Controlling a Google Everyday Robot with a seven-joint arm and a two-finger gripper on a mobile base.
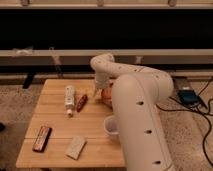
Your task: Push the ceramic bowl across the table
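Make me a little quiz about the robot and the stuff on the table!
1. True or false: the gripper hangs right by the ceramic bowl, over the far part of the table.
2. Pick one: what stands on the table's near right part, next to the arm? A) the cup B) the white bottle C) the dark bar
3. Short answer: what hides most of the ceramic bowl?

Key: 1. True. 2. A. 3. The robot's own arm, which crosses in front of it.
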